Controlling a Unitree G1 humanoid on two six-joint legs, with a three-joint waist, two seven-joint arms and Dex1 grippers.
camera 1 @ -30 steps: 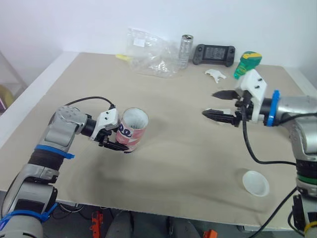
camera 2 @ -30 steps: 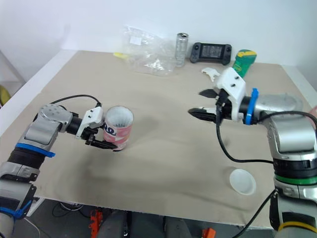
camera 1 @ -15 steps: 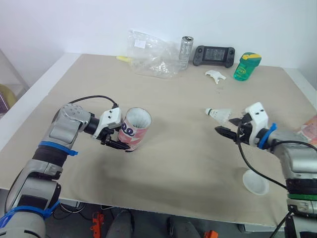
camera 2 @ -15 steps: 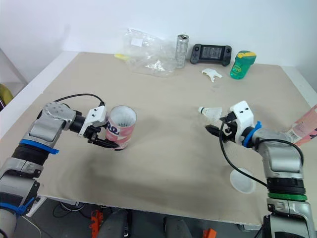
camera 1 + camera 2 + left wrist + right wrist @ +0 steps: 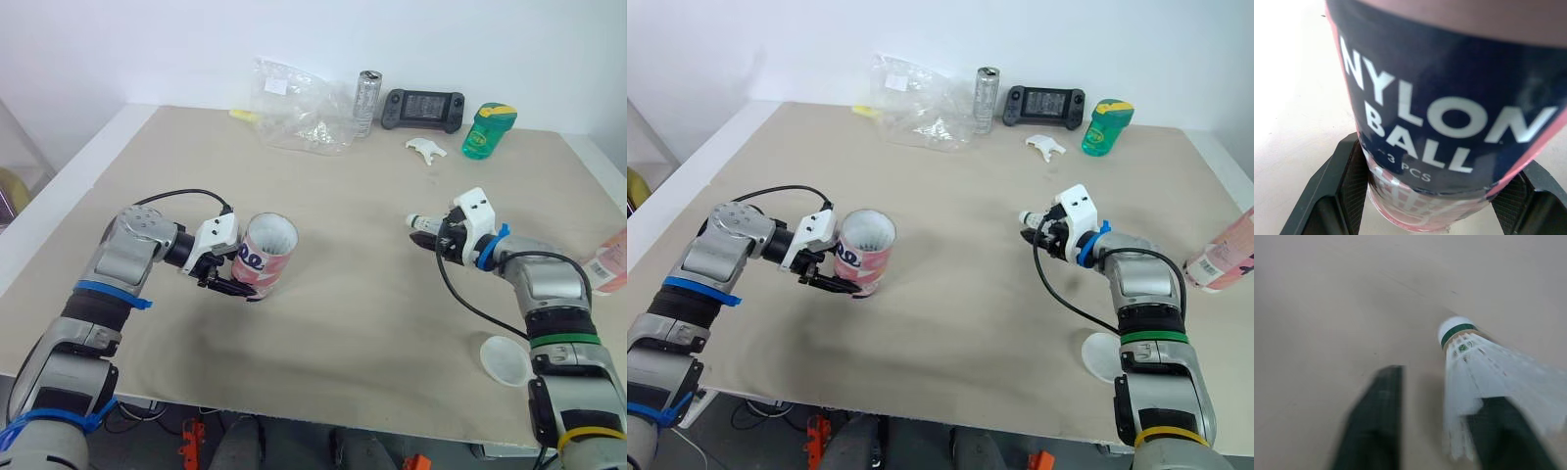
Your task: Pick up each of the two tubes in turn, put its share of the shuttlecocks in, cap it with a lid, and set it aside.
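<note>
Tabletop view from the robot's head, over a beige table point(image 5: 353, 196). The left gripper point(image 5: 238, 281) is clamped on a pink tube point(image 5: 266, 253), which stands tilted on the table's left half with its open mouth up. In the left wrist view, its black fingers point(image 5: 1347, 181) press either side of the tube's lower end, below a dark label reading "NYLON BALL".

On the right half, the right gripper point(image 5: 438, 240) sits low at a white shuttlecock point(image 5: 421, 223) with a green-banded cork. In the right wrist view, the two fingers point(image 5: 1376, 421) are spread apart. The shuttlecock's skirt lies against one finger, with a gap to the other, so nothing is gripped.

A white lid point(image 5: 506, 360) lies near the table's front edge, close to the right arm. A second pink tube point(image 5: 1220, 259) shows at the table's right edge. Along the back are a plastic bag point(image 5: 294, 116), a can point(image 5: 367, 101), a game controller point(image 5: 423, 108) and a green bottle point(image 5: 487, 129).
</note>
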